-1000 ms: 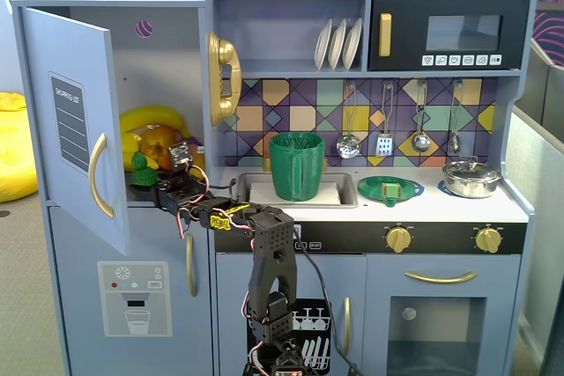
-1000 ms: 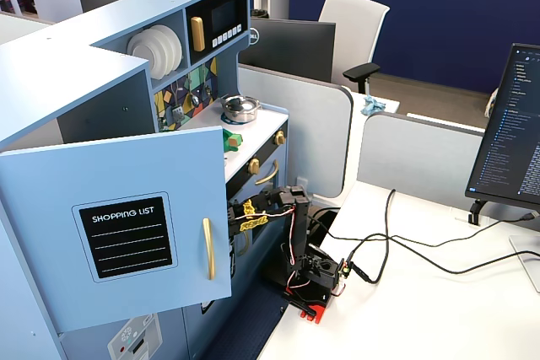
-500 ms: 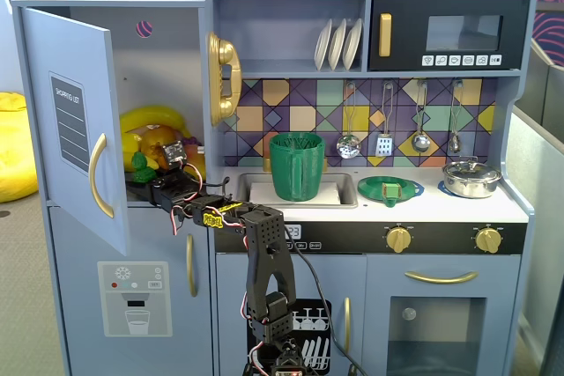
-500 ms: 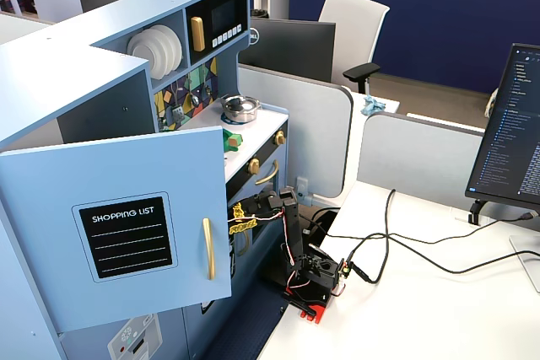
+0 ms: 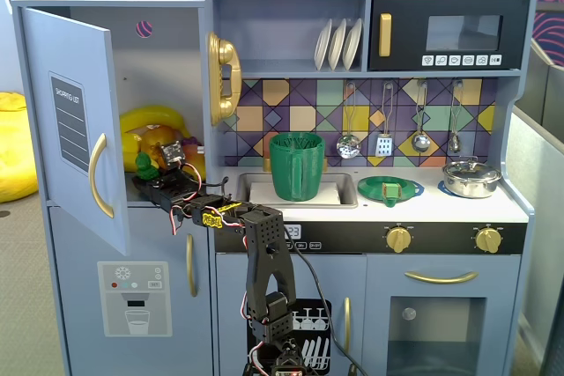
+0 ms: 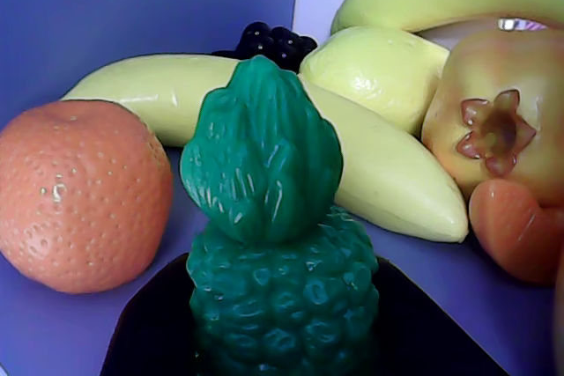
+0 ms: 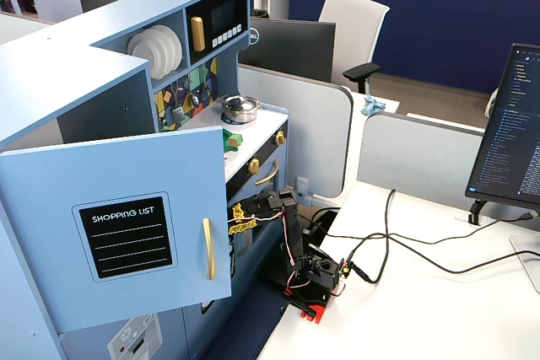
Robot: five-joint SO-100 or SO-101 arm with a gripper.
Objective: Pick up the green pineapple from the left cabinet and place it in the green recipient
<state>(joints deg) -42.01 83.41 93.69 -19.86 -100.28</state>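
The green pineapple (image 6: 273, 244) stands upright on the floor of the left cabinet (image 5: 167, 68), whose door (image 5: 70, 121) hangs open. In the fixed front view it is a small green shape (image 5: 141, 162) in front of the yellow fruit. My gripper (image 5: 146, 180) reaches into the cabinet at the pineapple's base. The wrist view shows one black jaw lying low around the fruit's foot and no finger pressing on its sides. The green recipient (image 5: 297, 165) stands in the sink to the right. In the side fixed view the door hides the gripper.
Around the pineapple lie an orange (image 6: 79, 195) on the left, bananas (image 6: 379, 165), a lemon (image 6: 374, 63), dark grapes (image 6: 269, 41) and a yellow-orange fruit (image 6: 493, 121) on the right. A flat green dish (image 5: 389, 188) and a steel pot (image 5: 471, 178) sit on the counter.
The arm has stretched further left into the cabinet, bringing the gripper up to the pineapple. The pineapple and the other fruit have stayed where they were.
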